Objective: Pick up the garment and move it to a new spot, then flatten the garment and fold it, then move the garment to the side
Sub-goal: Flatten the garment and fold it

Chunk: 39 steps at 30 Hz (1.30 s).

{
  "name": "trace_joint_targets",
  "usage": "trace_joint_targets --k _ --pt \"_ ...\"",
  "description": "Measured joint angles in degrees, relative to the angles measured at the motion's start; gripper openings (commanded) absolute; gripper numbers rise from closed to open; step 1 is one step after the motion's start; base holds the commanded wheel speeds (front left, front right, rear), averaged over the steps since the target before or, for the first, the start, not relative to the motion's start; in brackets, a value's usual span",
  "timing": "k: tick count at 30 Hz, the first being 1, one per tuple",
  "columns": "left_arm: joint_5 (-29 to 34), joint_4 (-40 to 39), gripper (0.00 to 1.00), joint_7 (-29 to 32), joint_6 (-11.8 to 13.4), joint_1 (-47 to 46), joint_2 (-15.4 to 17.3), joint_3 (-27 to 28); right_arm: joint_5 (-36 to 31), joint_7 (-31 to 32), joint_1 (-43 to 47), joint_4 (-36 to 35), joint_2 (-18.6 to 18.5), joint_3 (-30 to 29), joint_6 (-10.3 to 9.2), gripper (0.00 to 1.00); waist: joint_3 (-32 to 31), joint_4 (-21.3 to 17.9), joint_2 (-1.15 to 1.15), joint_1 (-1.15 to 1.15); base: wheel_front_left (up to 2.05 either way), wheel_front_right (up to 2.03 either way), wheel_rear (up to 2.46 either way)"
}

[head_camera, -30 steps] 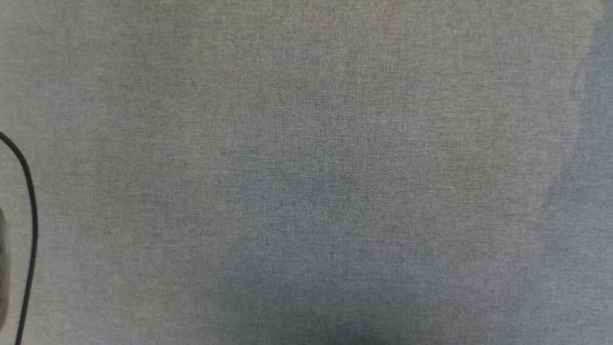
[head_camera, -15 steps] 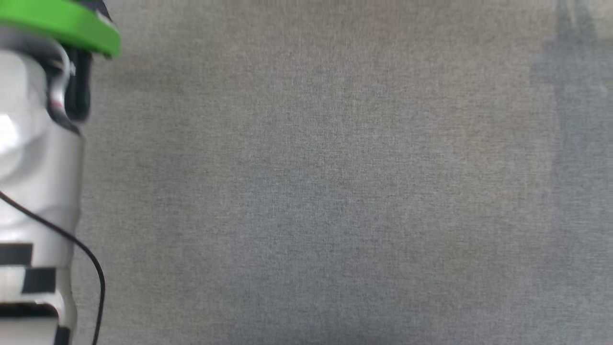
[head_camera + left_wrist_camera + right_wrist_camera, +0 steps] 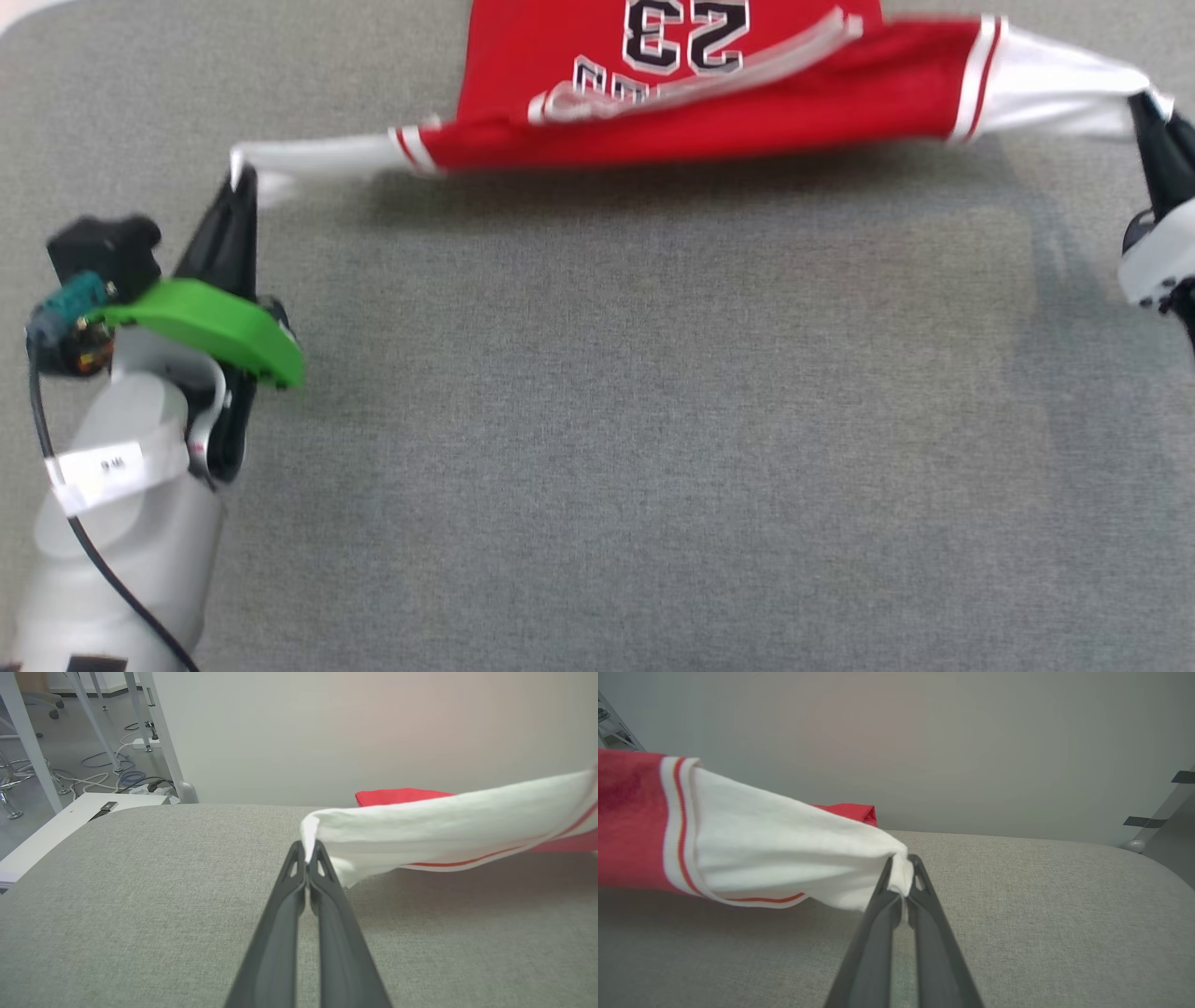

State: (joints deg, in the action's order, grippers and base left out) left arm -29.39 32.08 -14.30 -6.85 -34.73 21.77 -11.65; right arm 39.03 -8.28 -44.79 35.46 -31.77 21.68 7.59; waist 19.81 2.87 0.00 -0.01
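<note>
A: Step in hand, going by the layout?

B: Looks like the tail of the move to a new spot, leading into the flattening. Holding the garment [image 3: 709, 121] stretched wide over the far part of the table [image 3: 607, 420], with the "23" lettering [image 3: 686, 33] upside down toward the far edge. Lifted clear along the near edge, judging by the shadow [image 3: 653, 182] on the grey cloth beneath. Hard to tell how much of the red body lies flat farther back.

A: And the claws?

B: Pinching the very end of the left-side sleeve [image 3: 317, 154] with the left claw [image 3: 241, 177], jaws pressed right together on the white cloth. Same on the other side: clamping the end of the right-side sleeve [image 3: 1055, 93] in the right claw [image 3: 1141, 101], closed tight on a small bunch of fabric. Well apart, those 2, and both raised off the table.

A: Next move?

B: Probably lowering both ends together, level, without losing the stretch, so as to lay sleeves and shoulders down smooth. Letting go only once down flat. Calls for a matched pace on the 2 sides; otherwise a risk of skewing or bunching the red body. Worth minding the thin hold too: gripped only by the sleeve tips, so likely to slip under a hard pull.
</note>
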Motion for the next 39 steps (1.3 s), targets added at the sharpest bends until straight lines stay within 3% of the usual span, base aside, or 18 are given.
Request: trace_joint_targets --k 24,39 --pt "-0.7 1.2 0.00 1.8 0.3 20.9 0.1 -4.2 4.1 2.4 21.6 -7.0 -7.1 10.7 0.00 0.00 -14.9 0.1 0.00 0.00 0.00 0.00 0.00" --pt "-2.1 -7.1 0.00 6.3 1.6 34.3 3.3 -5.1 11.1 8.4 34.8 -14.4 -12.7 12.1 0.01 0.00 -21.5 -0.1 0.00 0.00 0.00 0.00 0.00"
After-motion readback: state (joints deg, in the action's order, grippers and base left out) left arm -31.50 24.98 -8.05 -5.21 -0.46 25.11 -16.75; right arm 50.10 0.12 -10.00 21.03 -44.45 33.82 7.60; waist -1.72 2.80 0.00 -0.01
